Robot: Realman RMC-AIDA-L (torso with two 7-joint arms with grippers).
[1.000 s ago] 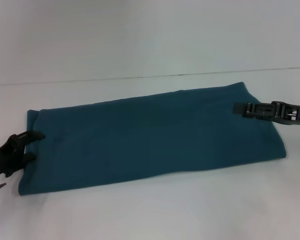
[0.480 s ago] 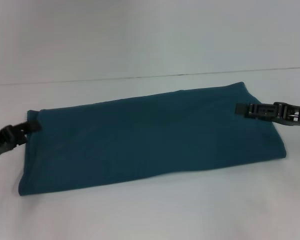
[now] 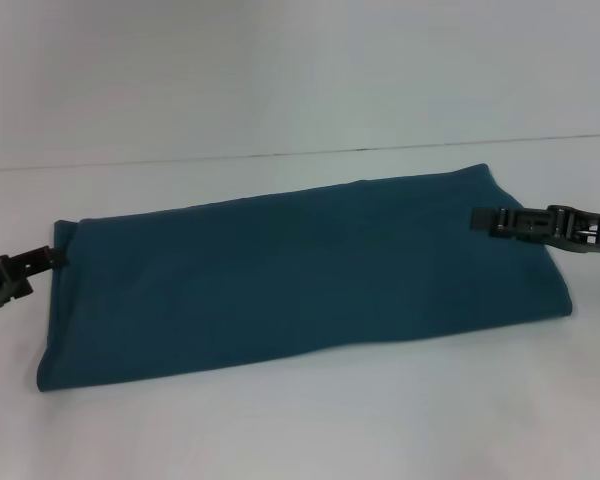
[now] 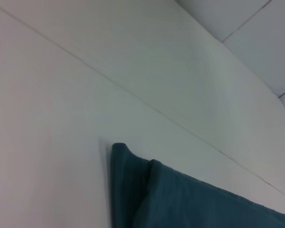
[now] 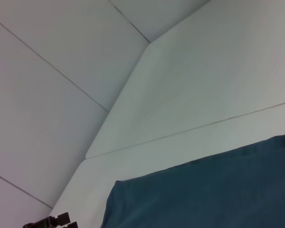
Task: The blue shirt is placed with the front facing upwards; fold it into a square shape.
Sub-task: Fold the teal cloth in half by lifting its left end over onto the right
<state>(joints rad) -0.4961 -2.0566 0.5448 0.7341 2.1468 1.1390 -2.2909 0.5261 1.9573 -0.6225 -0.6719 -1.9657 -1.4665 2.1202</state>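
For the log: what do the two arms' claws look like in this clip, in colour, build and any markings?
Both are black. The right claw is long and flat, built of blocky linked segments, with a small white label bearing dark characters near its wrist end. The left claw is chunkier, a black body with a short prong, mostly cut off by the picture's edge. No cables show. Both sit at the ends of the teal-blue folded cotton shirt.

The blue shirt [image 3: 300,275] lies flat on the white counter [image 3: 300,420], folded into a long teal band with only plain fabric showing and no lettering in sight. Its long axis runs from about 9 o'clock to 3 o'clock in the head view. At its 9 o'clock end, stacked folded layers show [image 4: 133,185].
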